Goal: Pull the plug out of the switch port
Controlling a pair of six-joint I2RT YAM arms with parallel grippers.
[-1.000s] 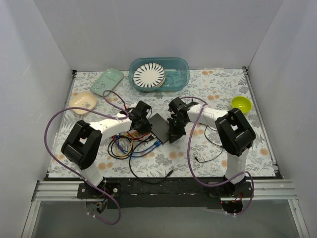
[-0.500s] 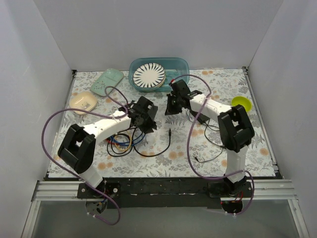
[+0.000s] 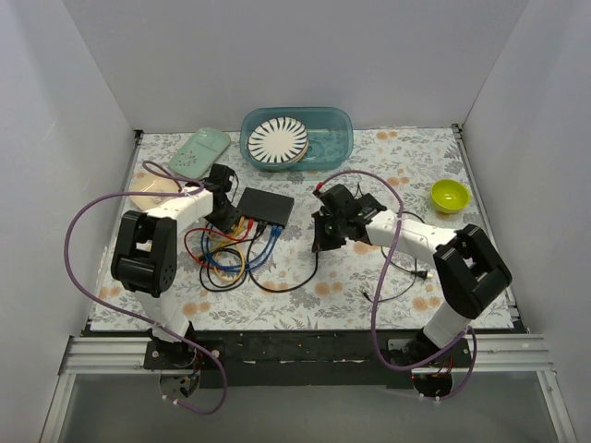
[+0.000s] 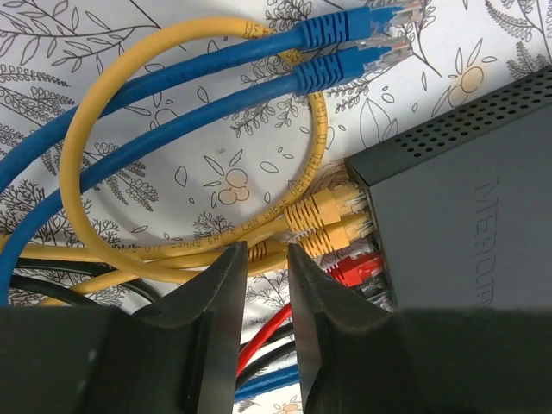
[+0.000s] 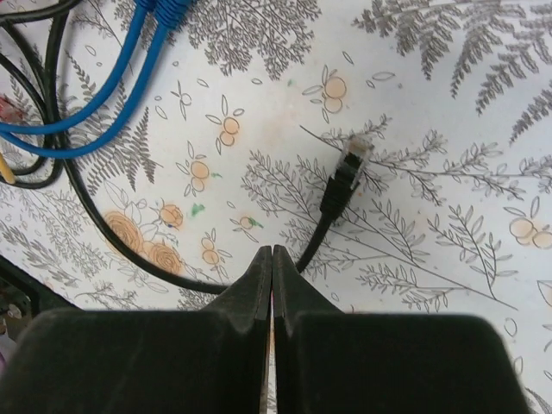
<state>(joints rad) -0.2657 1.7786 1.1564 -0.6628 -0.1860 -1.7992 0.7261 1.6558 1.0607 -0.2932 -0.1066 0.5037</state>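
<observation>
The black network switch (image 4: 466,198) lies at 2 o'clock from the left gripper (image 4: 266,255) — the nearer arm — jaws slightly apart, empty. Its seated yellow plugs (image 4: 321,210) sit at 1 o'clock, axes running 8-to-2. The right gripper (image 5: 272,252), jaws together, hovers by a loose black plug (image 5: 345,172).

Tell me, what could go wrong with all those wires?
The yellow plugs and red plug sit packed together in the switch, so the left gripper might catch the wrong one. Nothing holds the switch down: the right gripper is shut near a loose black plug, so a tug could drag the whole box along.
</observation>
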